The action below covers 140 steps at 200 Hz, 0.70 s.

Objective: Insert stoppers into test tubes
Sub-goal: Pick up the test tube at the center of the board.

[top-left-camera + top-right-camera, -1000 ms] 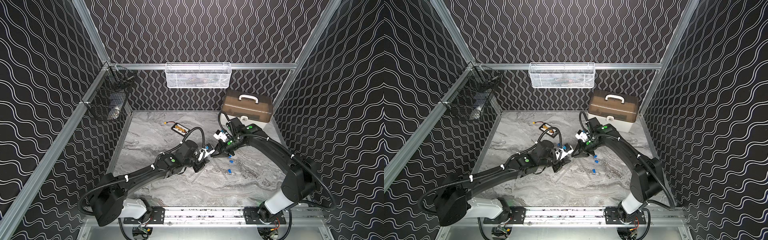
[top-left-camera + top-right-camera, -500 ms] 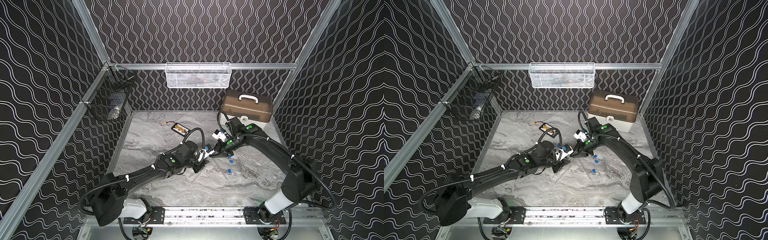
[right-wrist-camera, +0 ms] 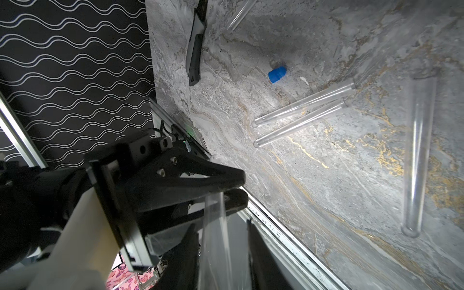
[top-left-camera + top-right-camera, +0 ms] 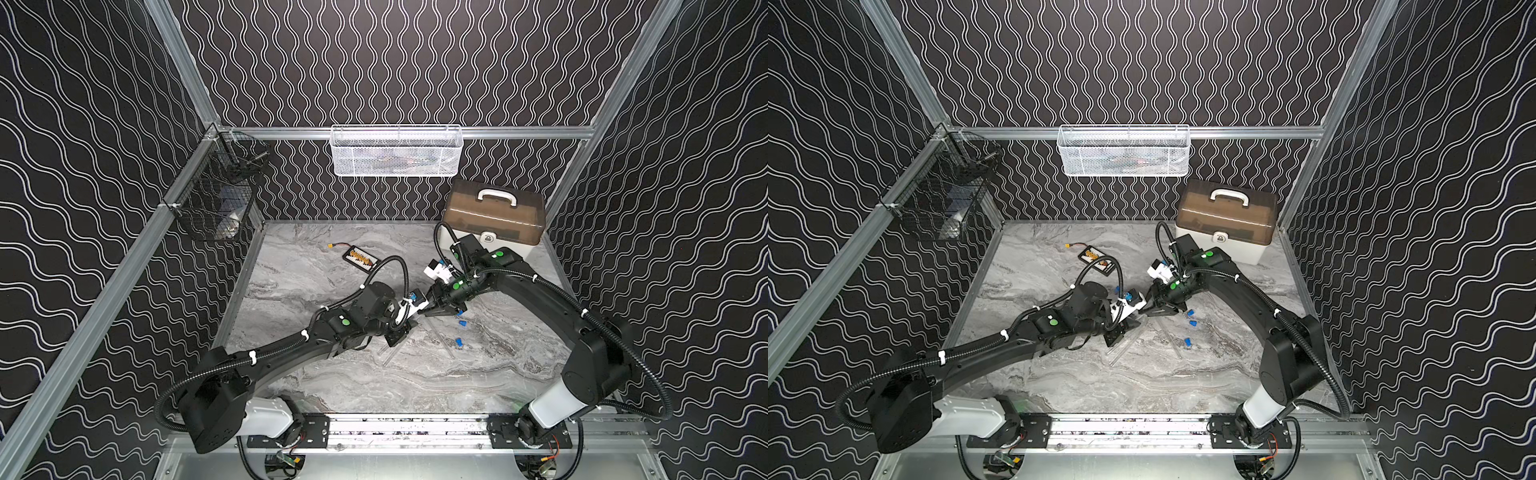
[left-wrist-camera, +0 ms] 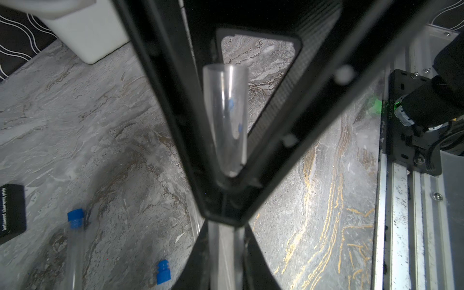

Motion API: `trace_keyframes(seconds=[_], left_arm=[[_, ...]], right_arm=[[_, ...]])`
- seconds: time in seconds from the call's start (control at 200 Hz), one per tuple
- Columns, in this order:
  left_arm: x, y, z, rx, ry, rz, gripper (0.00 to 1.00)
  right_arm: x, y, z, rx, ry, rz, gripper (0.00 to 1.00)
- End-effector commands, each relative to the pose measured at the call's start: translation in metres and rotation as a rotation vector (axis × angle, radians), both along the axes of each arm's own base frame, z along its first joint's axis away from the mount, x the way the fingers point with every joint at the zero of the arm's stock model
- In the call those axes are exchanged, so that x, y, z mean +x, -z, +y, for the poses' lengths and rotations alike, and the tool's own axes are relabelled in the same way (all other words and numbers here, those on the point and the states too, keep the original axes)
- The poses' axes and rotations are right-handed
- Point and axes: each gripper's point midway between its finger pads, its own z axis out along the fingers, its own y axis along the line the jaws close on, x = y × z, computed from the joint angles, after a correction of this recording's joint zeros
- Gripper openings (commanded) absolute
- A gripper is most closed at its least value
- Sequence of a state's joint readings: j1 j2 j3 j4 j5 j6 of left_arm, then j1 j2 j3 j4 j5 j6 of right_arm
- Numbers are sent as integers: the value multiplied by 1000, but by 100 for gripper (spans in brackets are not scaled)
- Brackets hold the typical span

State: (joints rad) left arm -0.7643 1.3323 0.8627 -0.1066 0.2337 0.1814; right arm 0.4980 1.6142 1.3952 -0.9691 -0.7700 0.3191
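Top views both show, at the far left, a black wire basket (image 4: pixel 216 199) hung on the side wall (something pale sits inside, too dim to name). Next, towards the back of the marble table (image 4: pixel 374 395), lies the battery board (image 4: pixel 360 261). Near it, in the left wrist view, a capped tube (image 5: pixel 75 256) lies flat with a blue stopper (image 5: pixel 75 218) in its mouth.

Mid-table, the left gripper (image 3: pixel 239 190) is clenched on one end of a clear test tube (image 3: pixel 216 251), held in the air. The rest of that tube runs between the fingers of the right gripper (image 4: pixel 429 311), whose jaws stand parted (the right wrist view shows a gap beside the glass).

Nearer the front, more test tubes (image 3: pixel 301 108) lie loose, two side by side. Right of them, loose stoppers (image 4: pixel 1187 341) are scattered on the marble. Furthest right, a brown-lidded toolbox (image 4: pixel 494 216) stands in the back corner.
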Motion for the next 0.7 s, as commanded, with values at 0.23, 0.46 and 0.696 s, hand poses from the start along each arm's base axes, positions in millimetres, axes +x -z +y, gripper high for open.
trace_keyframes(seconds=[0.23, 0.46, 0.696], left_arm=[[4, 14, 25, 37, -162, 60, 3], [15, 25, 52, 38, -315, 120, 0], [32, 23, 70, 4, -406, 145, 0]], right_arm=[[37, -27, -46, -33, 121, -313, 54], [46, 10, -97, -317, 106, -546, 53], [48, 40, -109, -419, 104, -496, 52]])
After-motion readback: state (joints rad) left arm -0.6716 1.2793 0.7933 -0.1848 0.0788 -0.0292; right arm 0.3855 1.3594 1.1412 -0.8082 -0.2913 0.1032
